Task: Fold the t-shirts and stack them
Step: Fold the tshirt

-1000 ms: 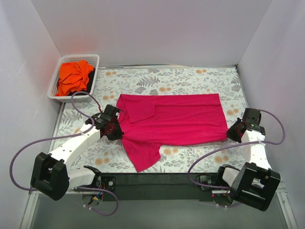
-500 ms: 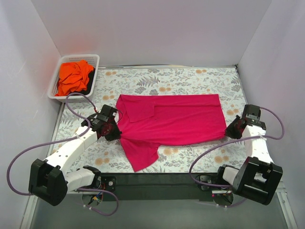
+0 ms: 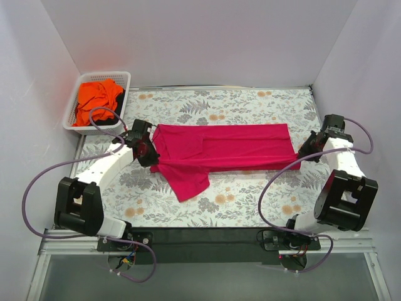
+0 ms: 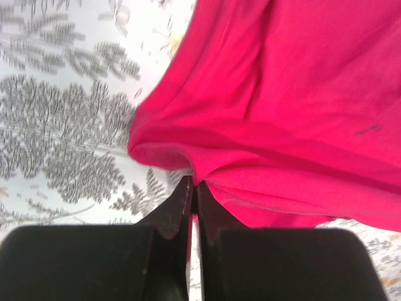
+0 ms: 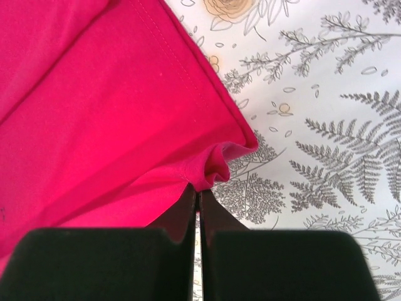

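Note:
The magenta-pink t-shirt (image 3: 232,150) lies spread sideways on the floral table, its near long edge lifted and drawn toward the back. My left gripper (image 3: 150,157) is shut on the shirt's near left edge (image 4: 207,169). My right gripper (image 3: 303,157) is shut on the near right corner (image 5: 216,169). One sleeve (image 3: 188,182) hangs toward the front. The orange t-shirt (image 3: 97,100) lies crumpled in the white basket (image 3: 81,81) at the back left.
The floral cloth (image 3: 250,200) covers the table. White walls close the left, back and right sides. A dark cloth (image 3: 119,103) lies beside the orange shirt in the basket. Purple cables loop off both arms.
Both grippers have moved toward the back, carrying the shirt's near edge with them. The shirt looks narrower front to back and the hanging sleeve has moved back too.

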Robot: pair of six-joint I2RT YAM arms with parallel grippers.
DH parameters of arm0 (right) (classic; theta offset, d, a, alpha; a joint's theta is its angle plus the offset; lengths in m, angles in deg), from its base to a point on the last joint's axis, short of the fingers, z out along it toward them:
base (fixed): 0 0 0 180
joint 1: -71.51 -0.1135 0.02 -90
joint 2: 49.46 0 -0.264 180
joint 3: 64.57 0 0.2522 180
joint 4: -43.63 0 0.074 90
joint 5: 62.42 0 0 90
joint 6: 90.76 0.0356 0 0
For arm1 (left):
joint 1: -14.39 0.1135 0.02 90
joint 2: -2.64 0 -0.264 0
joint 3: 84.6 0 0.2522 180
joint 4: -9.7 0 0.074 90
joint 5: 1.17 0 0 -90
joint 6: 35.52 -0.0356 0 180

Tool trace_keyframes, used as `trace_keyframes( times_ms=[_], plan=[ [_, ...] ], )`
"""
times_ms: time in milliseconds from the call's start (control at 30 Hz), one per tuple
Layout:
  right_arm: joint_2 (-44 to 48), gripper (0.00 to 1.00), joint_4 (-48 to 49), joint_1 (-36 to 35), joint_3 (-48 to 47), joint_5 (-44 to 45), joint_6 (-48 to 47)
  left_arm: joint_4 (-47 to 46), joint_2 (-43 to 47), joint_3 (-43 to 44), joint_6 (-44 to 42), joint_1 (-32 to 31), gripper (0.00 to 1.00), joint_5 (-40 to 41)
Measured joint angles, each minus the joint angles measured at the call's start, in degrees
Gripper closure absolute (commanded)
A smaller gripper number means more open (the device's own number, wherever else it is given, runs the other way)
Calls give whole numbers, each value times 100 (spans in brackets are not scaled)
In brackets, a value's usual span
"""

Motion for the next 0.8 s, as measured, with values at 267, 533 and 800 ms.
trace_keyframes(
  times_ms=[267,533,800],
  plan=[
    [-715,99,28,-66,-544,-232,-127,-227,-682,664,-367,271,94,-162],
    [-1342,98,216,-162,-769,-308,-155,-341,-1226,715,-496,358,90,-208],
    [-1681,58,374,-181,-831,-306,-140,-542,-1377,715,-538,372,46,-175]
  ],
)
